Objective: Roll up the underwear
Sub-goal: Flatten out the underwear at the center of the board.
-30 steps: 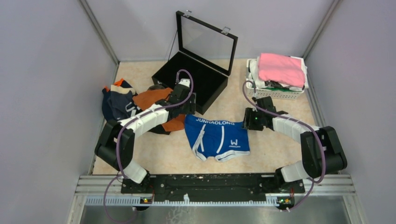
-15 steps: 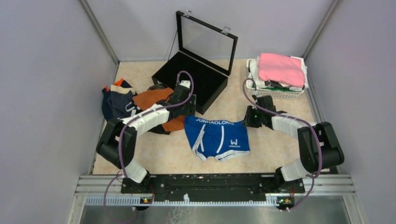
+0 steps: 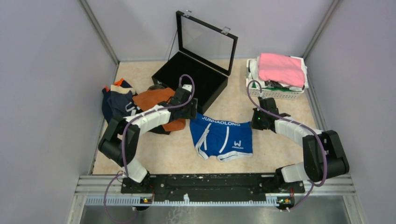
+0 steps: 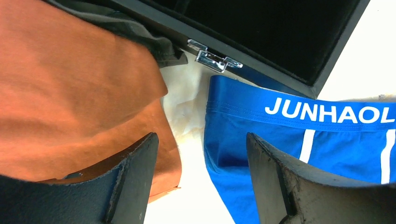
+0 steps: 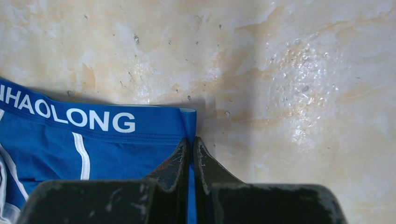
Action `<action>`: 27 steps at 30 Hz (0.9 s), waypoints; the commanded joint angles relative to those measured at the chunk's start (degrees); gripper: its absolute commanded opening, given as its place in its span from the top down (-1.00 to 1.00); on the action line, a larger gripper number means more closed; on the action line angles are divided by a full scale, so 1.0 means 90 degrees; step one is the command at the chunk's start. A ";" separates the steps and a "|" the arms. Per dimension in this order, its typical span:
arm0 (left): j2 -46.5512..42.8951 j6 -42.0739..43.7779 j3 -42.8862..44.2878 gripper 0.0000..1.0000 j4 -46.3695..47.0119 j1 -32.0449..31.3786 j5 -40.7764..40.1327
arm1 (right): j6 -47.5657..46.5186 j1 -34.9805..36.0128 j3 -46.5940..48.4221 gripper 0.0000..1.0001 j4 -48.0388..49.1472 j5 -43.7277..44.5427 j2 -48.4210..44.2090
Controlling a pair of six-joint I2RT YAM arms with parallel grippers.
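Observation:
Royal blue underwear [image 3: 223, 140] with white "JUNHAOLONG" lettering lies flat mid-table, its waistband toward the back. My right gripper [image 3: 255, 123] is shut on the right edge of its waistband; in the right wrist view the blue fabric [image 5: 93, 149] runs between the closed jaws of that gripper [image 5: 191, 140]. My left gripper [image 3: 191, 112] hovers open at the waistband's left end. In the left wrist view it [image 4: 201, 137] straddles bare table between rust-orange underwear [image 4: 70, 93] and the blue pair [image 4: 280, 140], holding nothing.
A pile of navy and other underwear [image 3: 119, 102] sits at the left, beside the orange pair [image 3: 156, 98]. An open black box [image 3: 196, 79] with its lid raised stands behind the left gripper. A white basket [image 3: 275, 92] holding pink cloth [image 3: 280, 67] is at the back right.
The right gripper closed on the blue underwear's right waistband edge and drew it slightly to the right. The left gripper moved a little lower and stayed open.

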 commanded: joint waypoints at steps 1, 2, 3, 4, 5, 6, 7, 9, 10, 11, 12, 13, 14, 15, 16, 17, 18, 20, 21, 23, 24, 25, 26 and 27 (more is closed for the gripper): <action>0.0220 0.0018 -0.0061 -0.49 0.0573 0.0037 0.0455 | -0.0054 -0.0064 0.0062 1.00 -0.0174 0.0189 -0.0280; 0.0274 0.0020 -0.0058 -0.47 0.0656 0.0038 0.0547 | -0.0066 -0.0069 0.0062 1.00 -0.0178 0.0169 -0.0277; 0.0339 0.0029 -0.0045 -0.46 0.0736 0.0038 0.0645 | -0.0077 -0.0064 0.0062 1.00 -0.0194 0.0161 -0.0265; 0.0378 0.0038 -0.0032 -0.44 0.0784 0.0038 0.0691 | -0.0088 -0.0064 0.0062 1.00 -0.0200 0.0160 -0.0262; 0.0417 0.0047 -0.0016 -0.43 0.0820 0.0043 0.0726 | -0.0099 -0.0069 0.0067 1.00 -0.0213 0.0152 -0.0261; 0.0457 0.0057 -0.0003 -0.40 0.0845 0.0043 0.0734 | -0.0109 -0.0065 0.0063 1.00 -0.0216 0.0145 -0.0255; 0.0495 0.0068 0.0005 -0.37 0.0867 0.0049 0.0737 | -0.0118 -0.0059 0.0062 1.00 -0.0218 0.0147 -0.0246; 0.0579 0.0086 0.0020 -0.30 0.0918 0.0089 0.0741 | -0.0123 -0.0064 0.0059 1.00 -0.0228 0.0136 -0.0254; 0.0615 0.0081 0.0024 -0.27 0.0940 0.0111 0.0916 | -0.0127 -0.0064 0.0053 1.00 -0.0228 0.0127 -0.0257; 0.0643 0.0088 0.0020 -0.23 0.0990 0.0132 0.0977 | -0.0132 -0.0064 0.0052 1.00 -0.0228 0.0128 -0.0256; 0.0682 0.0089 0.0020 -0.21 0.1026 0.0143 0.1010 | -0.0132 -0.0064 0.0052 1.00 -0.0236 0.0121 -0.0256; 0.0721 0.0089 0.0020 -0.18 0.1066 0.0153 0.1045 | -0.0141 -0.0064 0.0052 1.00 -0.0237 0.0115 -0.0257; 0.0759 0.0089 0.0020 -0.13 0.1104 0.0163 0.1067 | -0.0149 -0.0064 0.0044 1.00 -0.0238 0.0119 -0.0255; 0.0789 0.0089 0.0004 -0.09 0.1175 0.0173 0.1089 | -0.0151 -0.0064 0.0043 1.00 -0.0238 0.0111 -0.0250; 0.0817 0.0089 -0.0036 -0.07 0.1271 0.0183 0.1096 | -0.0152 -0.0064 0.0042 1.00 -0.0240 0.0111 -0.0247; 0.0849 0.0071 -0.0068 -0.06 0.1376 0.0194 0.1122 | -0.0151 -0.0064 0.0042 1.00 -0.0238 0.0105 -0.0244; 0.0881 0.0067 -0.0106 -0.05 0.1429 0.0207 0.1143 | -0.0153 -0.0069 0.0040 1.00 -0.0230 0.0096 -0.0244; 0.0952 0.0067 -0.0144 0.01 0.1699 0.0215 0.1222 | -0.0151 -0.0069 0.0043 1.00 -0.0228 0.0064 -0.0251; 0.1003 0.0069 -0.0146 0.06 0.1754 0.0228 0.1271 | -0.0151 -0.0063 0.0042 1.00 -0.0228 0.0049 -0.0249; 0.1066 0.0079 -0.0155 0.18 0.1827 0.0231 0.1328 | -0.0151 -0.0064 0.0041 1.00 -0.0237 0.0030 -0.0272; 0.1080 0.0086 -0.0164 0.25 0.1856 0.0228 0.1341 | -0.0148 -0.0066 0.0035 1.00 -0.0234 0.0031 -0.0285; 0.1071 0.0102 -0.0174 0.33 0.1877 0.0234 0.1339 | -0.0135 -0.0064 0.0024 1.00 -0.0224 0.0020 -0.0311; 0.1047 0.0113 -0.0189 0.43 0.1888 0.0233 0.1330 | -0.0140 -0.0064 0.0016 1.00 -0.0208 -0.0003 -0.0356; 0.1001 0.0118 -0.0208 0.54 0.1911 0.0233 0.1302 | -0.0148 -0.0064 0.0013 1.00 -0.0181 -0.0054 -0.0419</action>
